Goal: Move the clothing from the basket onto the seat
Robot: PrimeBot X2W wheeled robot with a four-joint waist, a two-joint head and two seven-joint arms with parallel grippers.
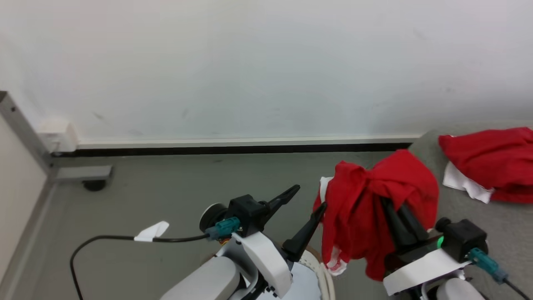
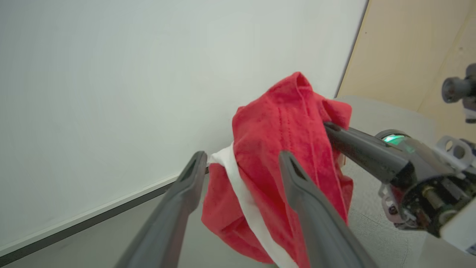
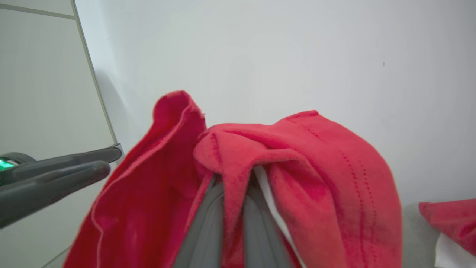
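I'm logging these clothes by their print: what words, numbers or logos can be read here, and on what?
No text is readable.
Crumpled bright red cloth garment, held up: red marks on its white lower panel, too small and folded to read.
Second red and white garment on the light grey fabric seat: no lettering shows.
Small white tag on the black cable: no writing shows.

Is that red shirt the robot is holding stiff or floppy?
Probably floppy: the shirt droops in folds around the right fingers. It looks light, since a small pinch holds it all up. It would likely crumple when dropped, like the other shirt lying on the seat.
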